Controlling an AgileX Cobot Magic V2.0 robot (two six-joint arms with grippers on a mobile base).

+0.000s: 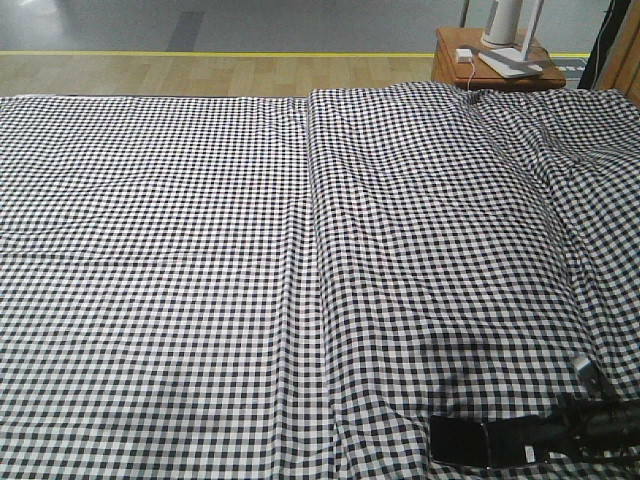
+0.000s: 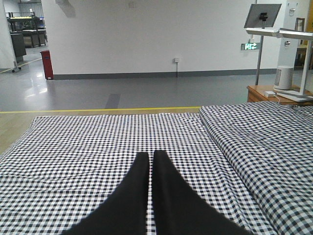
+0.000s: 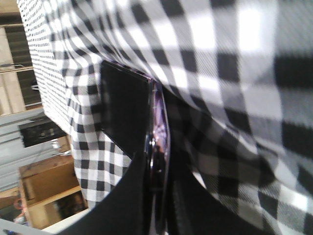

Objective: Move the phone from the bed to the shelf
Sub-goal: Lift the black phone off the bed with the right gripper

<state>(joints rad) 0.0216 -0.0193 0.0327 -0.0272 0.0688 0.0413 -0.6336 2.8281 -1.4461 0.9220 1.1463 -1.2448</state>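
We judge the pickup underway: right fingers (image 3: 128,196) pinch the phone (image 3: 122,107) at the bed (image 1: 200,250) sheet's lower right, left fingers (image 2: 134,196) clenched empty; next, lift.

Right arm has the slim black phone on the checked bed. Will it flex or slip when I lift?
Probably stiff: the slim glossy black phone shows as a flat, straight slab. Likely slippery: the right gripper pinches its glossy faces between black fingers. A drop would probably land on the soft black-and-white checked bed, so damage seems unlikely.
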